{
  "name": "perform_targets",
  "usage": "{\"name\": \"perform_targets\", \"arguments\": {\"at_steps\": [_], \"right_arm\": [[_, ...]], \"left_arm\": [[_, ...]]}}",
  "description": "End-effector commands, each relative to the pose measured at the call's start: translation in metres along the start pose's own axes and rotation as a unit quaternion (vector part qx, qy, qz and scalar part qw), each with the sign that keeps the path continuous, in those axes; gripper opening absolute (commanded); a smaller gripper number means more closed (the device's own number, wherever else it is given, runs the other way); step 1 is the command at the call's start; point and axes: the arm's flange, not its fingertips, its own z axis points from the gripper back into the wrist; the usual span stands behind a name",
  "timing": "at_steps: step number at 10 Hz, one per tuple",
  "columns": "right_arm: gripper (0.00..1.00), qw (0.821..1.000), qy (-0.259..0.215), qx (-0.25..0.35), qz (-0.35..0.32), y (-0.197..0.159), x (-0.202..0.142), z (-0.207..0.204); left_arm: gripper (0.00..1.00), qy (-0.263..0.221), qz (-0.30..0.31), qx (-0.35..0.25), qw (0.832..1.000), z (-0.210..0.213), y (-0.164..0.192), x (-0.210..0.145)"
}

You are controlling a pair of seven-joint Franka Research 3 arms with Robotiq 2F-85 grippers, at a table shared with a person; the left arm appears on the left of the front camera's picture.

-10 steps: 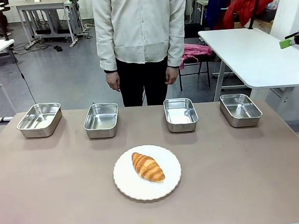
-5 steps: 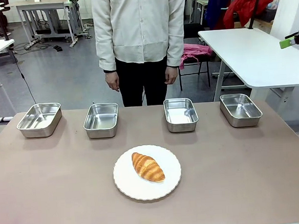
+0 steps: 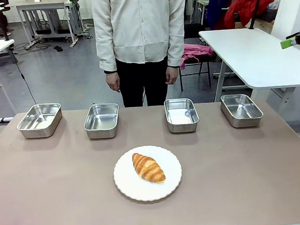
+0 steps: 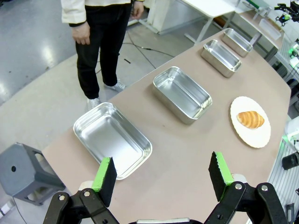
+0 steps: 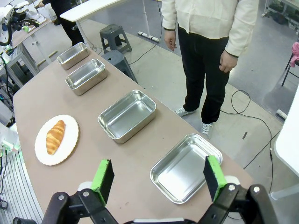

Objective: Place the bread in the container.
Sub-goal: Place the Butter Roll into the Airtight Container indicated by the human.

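The golden-brown croissant [image 3: 148, 167] lies on a round white plate [image 3: 129, 188] at the table's near middle; the croissant [image 4: 251, 119] and the croissant [image 5: 55, 136] also show from the wrists. Four shiny steel trays stand in a row at the far side: tray [image 3: 39, 120], tray [image 3: 101, 121], tray [image 3: 181, 115], tray [image 3: 241, 109], all empty. My left gripper [image 4: 161, 176] hangs open high above the leftmost tray [image 4: 112, 139]. My right gripper [image 5: 158, 176] hangs open above the rightmost tray [image 5: 186, 168]. Neither holds anything.
A person [image 3: 142, 38] stands at the far edge behind the middle trays, hands [image 3: 113, 81] down at the sides. A white table [image 3: 254, 53] stands to the back right, and a grey stool [image 4: 28, 170] sits on the floor by the table's left end.
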Motion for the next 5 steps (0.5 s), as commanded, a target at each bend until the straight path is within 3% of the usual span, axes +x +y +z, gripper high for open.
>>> {"name": "perform_targets", "arguments": {"at_steps": [1,5], "right_arm": [[1.00,1.000,-0.001,-0.001,0.001,0.0007,0.0010,0.0006],[1.00,1.000,-0.001,-0.001,0.001,0.0007,0.0010,0.0006]], "left_arm": [[1.00,-0.002,-0.001,-0.002,1.000,0.0018,-0.0012,0.0006],[1.00,-0.002,-0.001,-0.002,1.000,0.0018,-0.0012,0.0006]]}}
